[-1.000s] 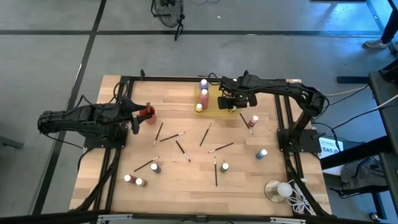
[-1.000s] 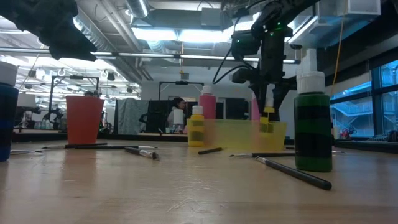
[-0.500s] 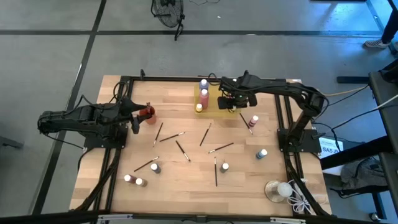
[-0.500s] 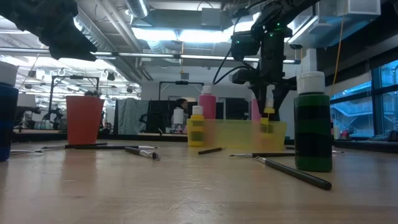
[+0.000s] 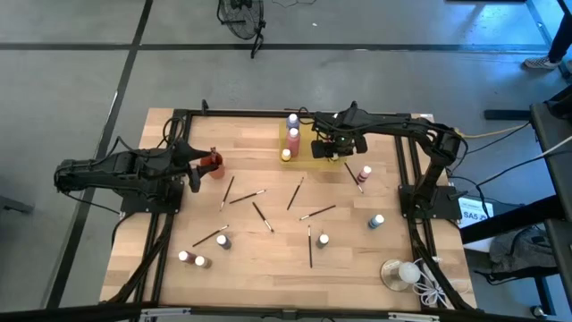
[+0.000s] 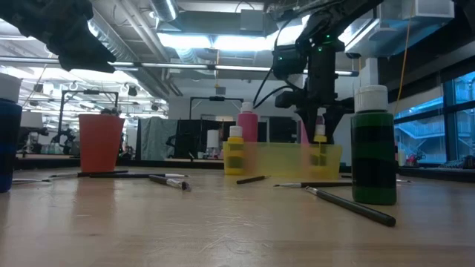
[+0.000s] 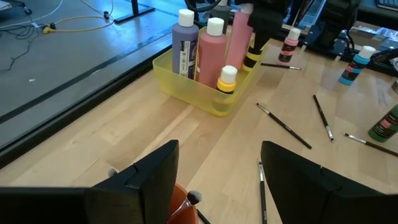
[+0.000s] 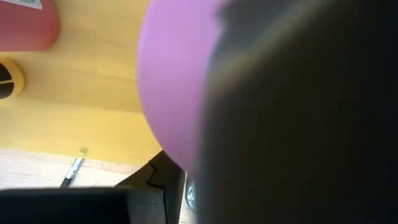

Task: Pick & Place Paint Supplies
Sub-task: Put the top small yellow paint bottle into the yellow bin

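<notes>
Two matte black jointed arms, left arm point(image 5: 125, 174), right arm point(image 5: 407, 134), boxy link housings, black cables along them, chunky dark angular fingers point(image 7: 149, 177)

Overhead view straight down, low view level across table, both sharing the yellow tray point(image 5: 306, 148), wrist views close

Six loose bottles point(image 5: 376, 221), one tray point(image 5: 307, 143), one cup point(image 5: 211, 162)
</notes>
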`<state>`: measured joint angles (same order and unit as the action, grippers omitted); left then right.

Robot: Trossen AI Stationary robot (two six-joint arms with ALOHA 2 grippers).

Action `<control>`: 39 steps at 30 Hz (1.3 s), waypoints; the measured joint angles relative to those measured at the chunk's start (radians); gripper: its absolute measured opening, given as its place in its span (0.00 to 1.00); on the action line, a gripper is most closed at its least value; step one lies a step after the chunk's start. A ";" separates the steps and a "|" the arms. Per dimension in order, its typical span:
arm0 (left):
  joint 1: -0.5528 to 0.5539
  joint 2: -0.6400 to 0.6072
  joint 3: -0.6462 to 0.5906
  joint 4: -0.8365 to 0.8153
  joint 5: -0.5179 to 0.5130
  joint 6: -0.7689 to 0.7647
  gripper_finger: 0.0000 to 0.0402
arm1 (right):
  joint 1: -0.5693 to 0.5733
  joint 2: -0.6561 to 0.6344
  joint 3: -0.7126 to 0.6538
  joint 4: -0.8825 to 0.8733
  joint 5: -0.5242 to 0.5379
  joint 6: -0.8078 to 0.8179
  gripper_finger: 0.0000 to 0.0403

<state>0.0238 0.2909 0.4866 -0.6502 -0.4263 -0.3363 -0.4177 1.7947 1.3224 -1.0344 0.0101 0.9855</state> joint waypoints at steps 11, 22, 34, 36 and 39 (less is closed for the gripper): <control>0.000 0.000 0.000 0.000 0.000 0.000 0.56 | -0.001 0.001 0.000 0.002 -0.001 0.000 0.45; 0.000 0.000 0.000 0.000 0.000 0.000 0.56 | 0.002 0.002 -0.001 0.000 0.009 -0.005 0.49; 0.000 0.000 0.000 0.000 0.000 0.000 0.56 | 0.006 0.002 -0.001 -0.001 0.008 -0.006 0.59; 0.000 0.000 0.000 0.000 0.000 0.000 0.56 | 0.007 0.002 -0.001 -0.001 0.008 -0.006 0.59; 0.000 0.000 0.000 0.000 0.000 0.000 0.56 | 0.007 0.002 0.008 -0.016 0.001 -0.006 0.59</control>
<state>0.0238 0.2909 0.4866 -0.6502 -0.4259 -0.3363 -0.4107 1.7969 1.3302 -1.0501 0.0106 0.9795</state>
